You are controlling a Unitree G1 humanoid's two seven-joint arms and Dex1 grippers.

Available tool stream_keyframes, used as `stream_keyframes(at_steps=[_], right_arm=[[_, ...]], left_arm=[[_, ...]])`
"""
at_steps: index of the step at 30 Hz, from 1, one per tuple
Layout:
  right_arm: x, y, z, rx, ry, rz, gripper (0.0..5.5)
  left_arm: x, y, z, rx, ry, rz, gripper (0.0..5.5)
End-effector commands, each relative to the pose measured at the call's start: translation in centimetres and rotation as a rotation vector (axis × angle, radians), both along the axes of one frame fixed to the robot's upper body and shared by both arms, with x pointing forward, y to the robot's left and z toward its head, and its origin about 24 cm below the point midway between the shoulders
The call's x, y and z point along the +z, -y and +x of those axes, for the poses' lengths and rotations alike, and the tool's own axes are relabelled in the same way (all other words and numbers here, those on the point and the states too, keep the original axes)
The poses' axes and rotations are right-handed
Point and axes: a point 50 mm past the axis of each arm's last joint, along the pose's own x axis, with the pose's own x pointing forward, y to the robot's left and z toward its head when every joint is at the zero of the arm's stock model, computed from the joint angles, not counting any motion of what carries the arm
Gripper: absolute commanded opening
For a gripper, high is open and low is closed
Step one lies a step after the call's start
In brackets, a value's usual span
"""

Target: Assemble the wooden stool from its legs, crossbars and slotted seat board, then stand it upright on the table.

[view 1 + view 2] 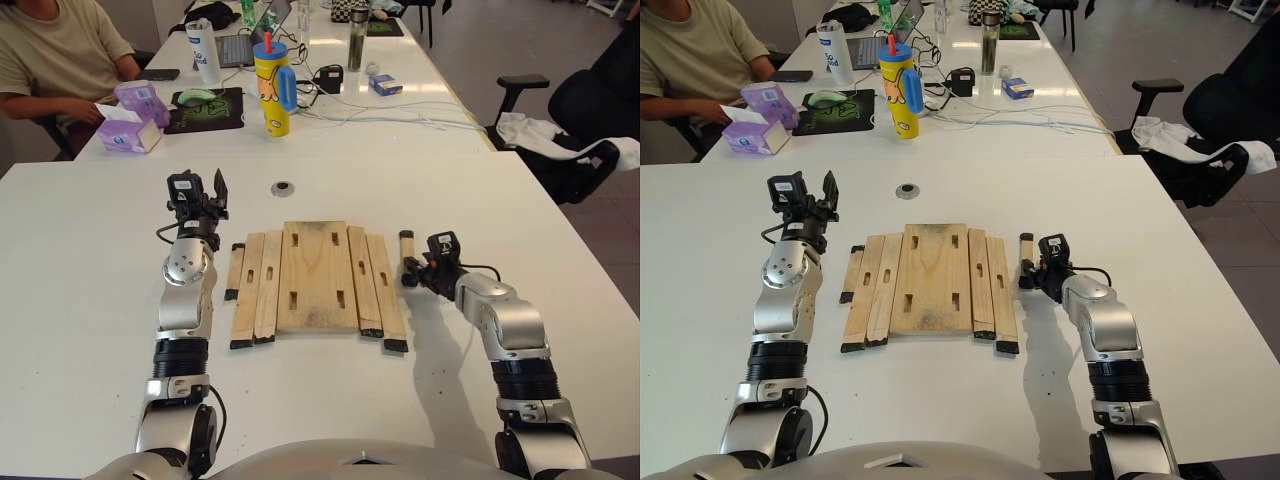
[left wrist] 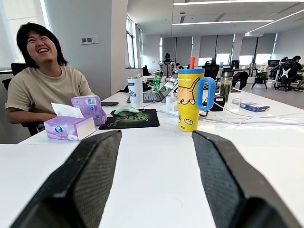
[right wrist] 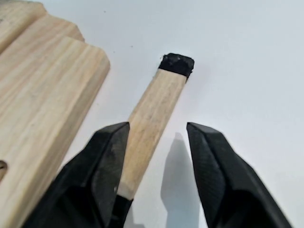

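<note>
The wooden stool's slotted seat board (image 1: 318, 275) lies flat, unassembled, in the middle of the white worktop (image 1: 90, 260), its slots facing up. We see it flanked by loose parts lying flat alongside. At its 9 o'clock are two long slats (image 1: 268, 287), side by side and touching the board's edge. Just outside them lies a shorter black-tipped piece (image 1: 234, 272). At its 3 o'clock lie two more long slats (image 1: 363, 280), also black at their near ends.

A little farther out at 3 o'clock, apart from those slats, lies a short bar (image 3: 154, 102), its black-capped end pointing toward 12 o'clock. The right gripper (image 3: 156, 130) is low over the near end of this bar. It is released, the fingers spread. One finger (image 3: 107, 166) sits over the bar's edge and the other is above bare worktop beside it, so nothing is clamped.

The left gripper (image 1: 207, 188) is at about 10 o'clock from the board, well clear of the wood. It points toward 12 o'clock, spread wide and holding nothing.

Beyond the board at 12 o'clock, a small round disc (image 1: 283, 187) is set in the worktop.

Farther off, on the next worktop, we make out a yellow tumbler (image 1: 272, 92) with a blue handle. At its 9 o'clock are a dark mouse pad (image 1: 207, 112) and purple tissue packs (image 1: 130, 135).
</note>
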Motion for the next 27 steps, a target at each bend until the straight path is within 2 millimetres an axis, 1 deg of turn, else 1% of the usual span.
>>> stream_keyframes(at_steps=[1, 3, 7, 10, 13, 15, 16, 18, 21, 22, 23, 24, 25, 27], right_arm=[[0.5, -0.4, 0.2, -0.054, 0.035, 0.07, 2.24], [0.3, -0.5, 0.0, -0.076, 0.016, 0.076, 2.24], [-0.7, -1.0, -0.4, -0.106, -0.039, 0.153, 2.24], [-1.7, -1.3, -0.7, -0.084, -0.08, 0.109, 2.24], [-2.0, -1.7, -0.8, -0.068, -0.098, 0.117, 2.24], [-2.3, -1.7, -0.9, -0.072, -0.118, 0.079, 2.24], [-2.4, -1.5, -1.0, -0.083, -0.126, 0.065, 2.05], [-2.3, -1.2, -1.0, -0.118, -0.122, 0.052, 1.87], [-2.6, -0.3, -1.1, -0.152, -0.125, 0.008, 1.37], [-2.7, -0.1, -1.1, -0.155, -0.127, -0.001, 1.3], [-2.7, 0.0, -1.1, -0.163, -0.119, 0.005, 1.3], [-2.3, 0.0, -0.9, -0.177, -0.096, 0.048, 1.3], [-1.7, -0.1, -0.5, -0.178, -0.048, 0.086, 1.3], [0.2, -0.5, 0.4, -0.152, 0.099, 0.152, 1.3]], left_arm=[[-0.1, -0.1, 0.2, -0.001, -0.014, 0.005, 2.76], [-0.1, -0.1, 0.2, -0.001, -0.014, 0.004, 2.76], [-0.2, -0.1, 0.1, 0.0, -0.015, 0.0, 2.76], [-0.2, 0.0, 0.1, -0.002, -0.017, -0.001, 2.76], [-0.2, 0.0, 0.1, -0.002, -0.017, -0.002, 2.76], [-0.2, -0.1, 0.1, -0.001, -0.018, -0.002, 2.76], [-0.2, -0.1, 0.1, -0.001, -0.018, -0.002, 2.77], [-0.2, -0.1, 0.1, -0.002, -0.018, 0.0, 2.77], [0.1, -0.3, 0.3, 0.001, -0.021, 0.0, 2.77], [0.0, -0.4, 0.5, 0.002, -0.035, -0.011, 2.77], [-0.4, -0.4, 0.6, 0.0, -0.067, -0.048, 2.77], [-1.1, -0.4, 0.7, -0.008, -0.123, -0.085, 2.77], [-1.7, -0.3, 0.9, -0.028, -0.167, -0.139, 2.77], [-2.7, 0.2, 1.1, -0.083, -0.238, -0.255, 2.77]])
